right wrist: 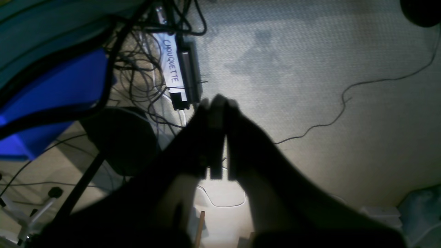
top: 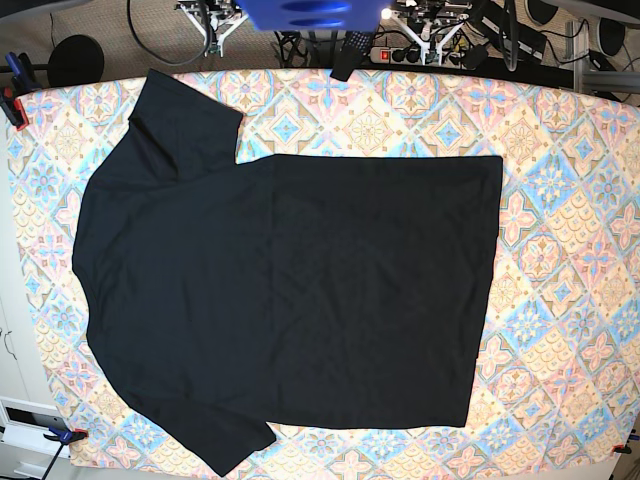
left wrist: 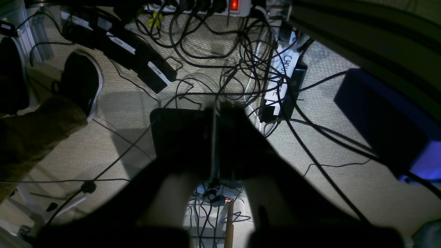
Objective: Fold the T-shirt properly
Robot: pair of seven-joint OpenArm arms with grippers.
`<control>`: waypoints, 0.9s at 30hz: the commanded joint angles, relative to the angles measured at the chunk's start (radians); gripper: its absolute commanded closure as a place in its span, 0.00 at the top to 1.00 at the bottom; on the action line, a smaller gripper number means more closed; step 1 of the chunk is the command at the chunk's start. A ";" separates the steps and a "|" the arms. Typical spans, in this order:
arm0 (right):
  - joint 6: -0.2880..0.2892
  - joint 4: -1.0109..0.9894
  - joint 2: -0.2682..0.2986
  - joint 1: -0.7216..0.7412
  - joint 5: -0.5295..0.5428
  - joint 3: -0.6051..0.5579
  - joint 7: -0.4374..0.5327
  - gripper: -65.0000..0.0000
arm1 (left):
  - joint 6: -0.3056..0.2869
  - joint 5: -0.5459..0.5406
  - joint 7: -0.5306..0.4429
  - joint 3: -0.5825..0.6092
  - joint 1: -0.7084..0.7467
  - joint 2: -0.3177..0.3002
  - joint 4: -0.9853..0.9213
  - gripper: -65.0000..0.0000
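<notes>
**On the worktop: T-shirt flat, both arms off to the side**

Across the middle of the base view the T-shirt point(top: 290, 290) lies spread flat on the patterned tablecloth point(top: 570, 300), collar end toward the left of the frame and hem toward the right. One sleeve points to the upper left, the other to the lower left. The cloth looks smooth, with no fold made in it. Both grippers show at the top edge of this view.

The wrist views show none of the shirt; both look down at the carpet floor point(right wrist: 310, 69). In the left wrist view the left gripper point(left wrist: 217, 113) sits dark at frame centre, its fingers point(left wrist: 234, 137) clenched together on nothing, over a tangle of cables point(left wrist: 241, 62). A power strip point(left wrist: 206, 7) with a lit red switch runs along the top edge, and a shoe point(left wrist: 82, 82) stands at the left. A labelled box point(left wrist: 282, 86) lies right of centre.

In the right wrist view the right gripper point(right wrist: 217, 103) is likewise clenched and empty. The same labelled box appears at upper left of centre, a blue object point(right wrist: 51, 96) fills the left, and a single thin cable point(right wrist: 344, 103) crosses the bare carpet at right.
</notes>
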 commanded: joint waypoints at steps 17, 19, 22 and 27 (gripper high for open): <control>-0.003 -0.002 0.003 -0.007 -0.001 0.001 0.002 0.00 | 0.001 0.000 -0.004 -0.001 0.007 -0.003 0.002 0.01; -0.003 -0.002 0.003 -0.007 -0.001 0.001 0.002 0.00 | 0.001 0.000 -0.004 -0.001 0.009 -0.003 0.002 0.01; -0.003 -0.002 0.003 -0.007 -0.001 0.001 0.002 0.00 | 0.001 -0.001 -0.005 -0.003 0.016 -0.003 0.004 0.01; -0.003 -0.002 0.005 -0.007 -0.001 0.001 0.002 0.00 | 0.001 0.006 -0.005 0.000 0.035 -0.003 0.004 0.01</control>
